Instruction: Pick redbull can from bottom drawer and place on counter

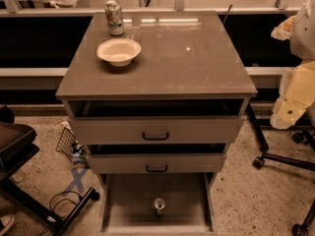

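Redbull can [159, 206] is spotted upright in the open bottom drawer [128, 200], not yet picked.

It is set mid-tray, well apart from the side walls, so a reach from above is judged open. The drawer is drawn out well past the two upper drawers, which are only cracked. The counter [197, 58] is shared with a bowl [118, 51] and a green-and-white can [114, 17] at its far left, so bare room for placing is judged to lie on the right. The gripper is caught in shot, but hard to make out. Only a pale shape [295, 90] is seen at the right edge, beside the cabinet, so open or closed cannot be told.
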`<control>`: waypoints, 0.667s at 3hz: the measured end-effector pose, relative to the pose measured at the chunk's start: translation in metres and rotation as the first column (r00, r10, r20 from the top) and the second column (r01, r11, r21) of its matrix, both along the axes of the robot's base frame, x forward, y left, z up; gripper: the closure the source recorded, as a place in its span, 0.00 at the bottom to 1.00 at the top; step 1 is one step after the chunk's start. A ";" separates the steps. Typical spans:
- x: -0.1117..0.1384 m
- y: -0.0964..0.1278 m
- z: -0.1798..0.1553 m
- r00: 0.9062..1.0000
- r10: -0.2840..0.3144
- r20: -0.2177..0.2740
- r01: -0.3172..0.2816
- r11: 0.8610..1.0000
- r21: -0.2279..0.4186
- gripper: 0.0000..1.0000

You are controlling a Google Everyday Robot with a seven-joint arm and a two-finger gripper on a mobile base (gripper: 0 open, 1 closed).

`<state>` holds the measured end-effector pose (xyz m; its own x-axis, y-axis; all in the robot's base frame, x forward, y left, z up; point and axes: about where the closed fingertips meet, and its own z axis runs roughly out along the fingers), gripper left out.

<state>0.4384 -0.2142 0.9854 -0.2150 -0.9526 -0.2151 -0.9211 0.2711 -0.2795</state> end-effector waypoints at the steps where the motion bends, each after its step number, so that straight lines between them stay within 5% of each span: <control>1: 0.000 0.000 0.000 1.000 0.000 0.000 0.000 1.000 0.000 0.00; 2: -0.001 -0.010 -0.010 1.000 -0.013 0.012 0.012 0.997 0.070 0.00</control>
<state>0.4375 -0.2240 0.9753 -0.2240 -0.9323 -0.2841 -0.9138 0.3022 -0.2713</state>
